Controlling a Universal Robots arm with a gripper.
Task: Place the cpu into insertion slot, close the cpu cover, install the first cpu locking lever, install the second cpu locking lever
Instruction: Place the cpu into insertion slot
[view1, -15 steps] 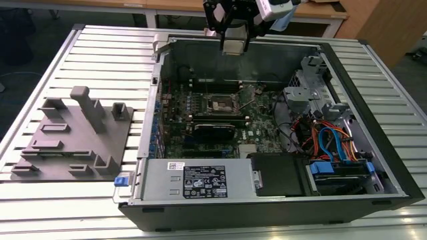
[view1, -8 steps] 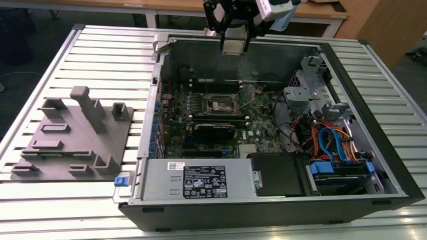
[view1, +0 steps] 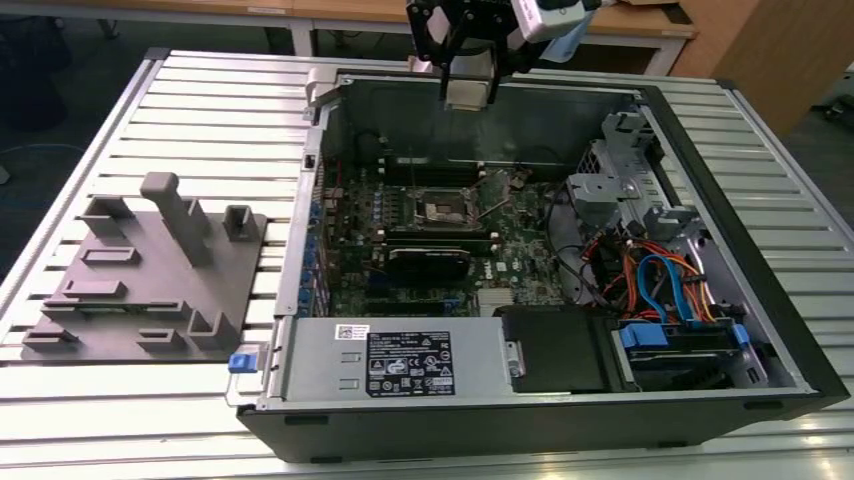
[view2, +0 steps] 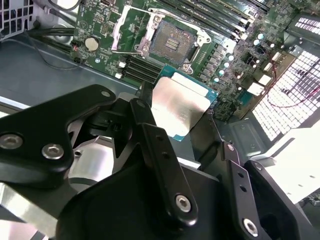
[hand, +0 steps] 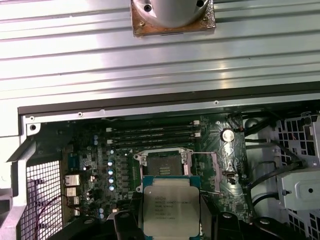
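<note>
The gripper (view1: 467, 80) hangs at the upper centre of the exterior view, above the far wall of the open black and silver computer case (view1: 747, 300). Its jaws are closed on the small flat square cpu with a dull silver-grey metal top (view1: 467, 95), and the chip is clear of every surface.

In the second wrist view, the black fingers (view2: 150, 130) press on two opposite edges of the cpu (view2: 180, 107). The metal top faces the camera.

The small square insertion slot with a dark centre and silvery metal rim (view1: 447, 208) sits in the middle of the green circuit board (view1: 514, 275), at the centre of the exterior view. The slot is unoccupied and well apart from the cpu. The thin silvery square-frame cpu cover (view2: 116, 35) is swung open, just beside the insertion slot (view2: 170, 42).

In the first wrist view, the cpu (hand: 170, 207) shows in front of the insertion slot (hand: 162, 162).

The case lies on the slatted silver metal worktop (view1: 200, 110). A grey moulded fixture plate (view1: 147, 270) rests on the worktop at the exterior view's left, apart from the case.
</note>
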